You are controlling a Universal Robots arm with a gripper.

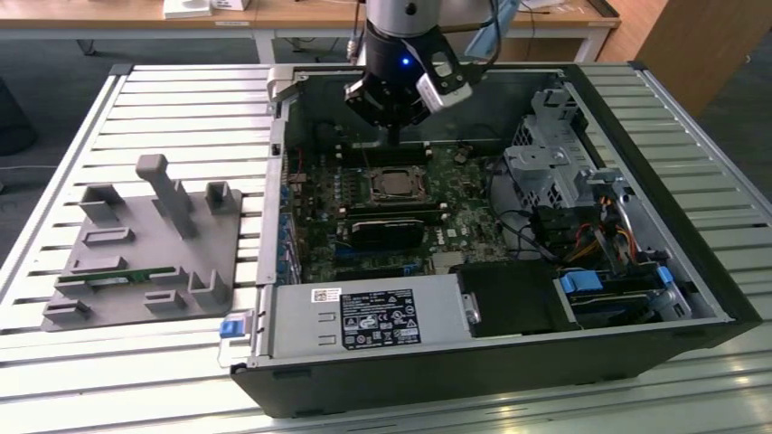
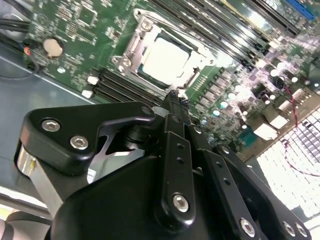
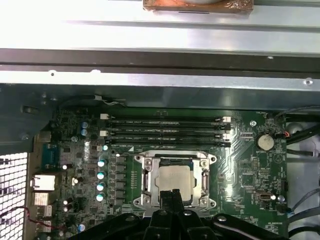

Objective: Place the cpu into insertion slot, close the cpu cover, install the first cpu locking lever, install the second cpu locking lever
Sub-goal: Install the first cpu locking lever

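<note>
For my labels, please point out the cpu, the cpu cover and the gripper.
cpu [image 3: 175,176]: first wrist view, top's middle
cpu cover [image 3: 148,179]: first wrist view, frame side
gripper [image 3: 173,194]: first wrist view, between fingertips

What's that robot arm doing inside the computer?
The arm's gripper hangs over the motherboard inside an open computer case. Its fingers are shut and hold nothing. The cpu already sits in its socket, close to the gripper's tip, and the cover lies flat around it.
</note>
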